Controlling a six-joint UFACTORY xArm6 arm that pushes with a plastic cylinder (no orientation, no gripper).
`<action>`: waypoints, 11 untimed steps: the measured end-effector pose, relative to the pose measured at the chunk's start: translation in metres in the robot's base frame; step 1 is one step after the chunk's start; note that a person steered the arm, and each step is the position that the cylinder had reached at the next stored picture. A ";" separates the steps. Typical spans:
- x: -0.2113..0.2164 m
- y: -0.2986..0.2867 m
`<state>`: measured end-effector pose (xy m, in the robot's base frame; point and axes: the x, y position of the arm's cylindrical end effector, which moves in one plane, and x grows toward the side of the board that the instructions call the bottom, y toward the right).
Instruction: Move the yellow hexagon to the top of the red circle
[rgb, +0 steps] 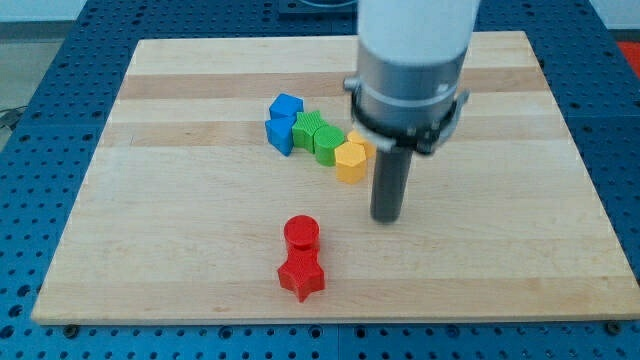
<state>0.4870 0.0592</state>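
The yellow hexagon lies near the middle of the wooden board, with a second yellow block touching it on its upper right. The red circle stands lower down, to the view's left of the hexagon, with a red star touching it from below. My tip rests on the board just to the right of and below the yellow hexagon, a small gap apart from it, and to the right of the red circle.
Two green blocks lie in a row left of the yellow ones. Two blue blocks touch the green ones at the row's left end. The arm's grey and white body hangs over the board's upper right.
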 end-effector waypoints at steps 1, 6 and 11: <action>-0.007 -0.002; 0.006 -0.048; -0.032 -0.024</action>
<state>0.4547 0.0356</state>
